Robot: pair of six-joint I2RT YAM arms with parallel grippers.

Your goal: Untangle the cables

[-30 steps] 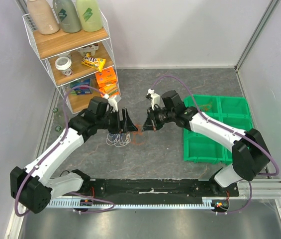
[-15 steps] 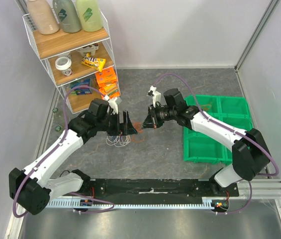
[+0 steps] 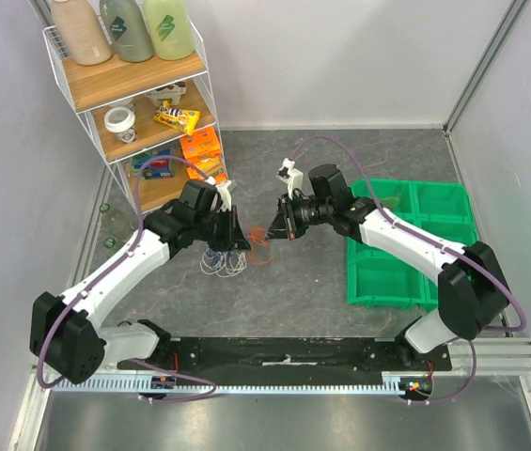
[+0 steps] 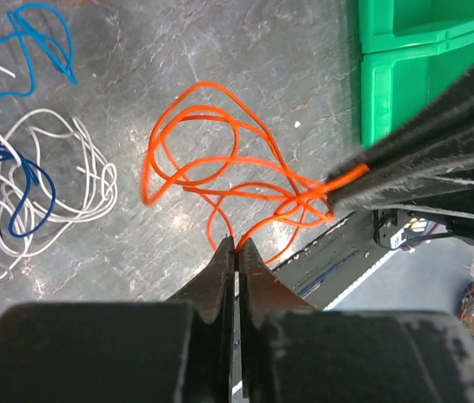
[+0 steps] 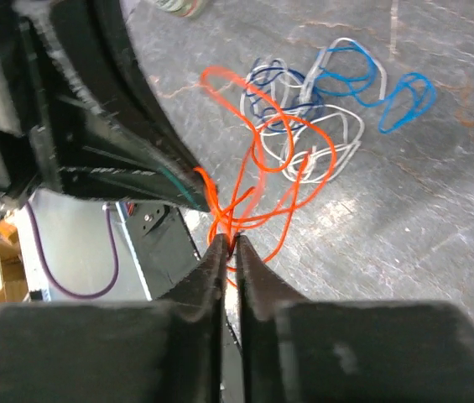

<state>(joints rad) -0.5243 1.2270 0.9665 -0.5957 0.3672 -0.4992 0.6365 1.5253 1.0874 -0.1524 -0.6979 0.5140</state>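
The left jaws were pressed together with barely a slit between them, and at their tips they pinched a strand of the orange cable point(image 4: 213, 85). We saw the left arm point(image 3: 115, 277) reach in from the near left corner toward the middle of the grey table point(image 3: 340, 160), with a wire shelf rack point(image 3: 138, 89) standing behind it at the far left.

Under and just left of those jaws lay a small heap of white and blue cables point(image 3: 225, 264), flat on the table. In the left wrist view these sat apart from the orange loops. In the right wrist view one orange loop crossed over the edge of the heap, and we could not tell whether it was caught in it.

The orange cable ran between the two arms. One short stretch spanned the gap from the left jaws to the right ones, and the rest hung below in several loose loops. We could not tell whether the lowest loops touched the table.

The right jaws were closed as well, tips nearly meeting, and they gripped the same orange cable where several of its strands bunched together. Both pairs of tips pointed at each other, close but not touching. The right arm point(image 3: 406, 244) stretched back over the green bins point(image 3: 434, 202) on the right side of the table.
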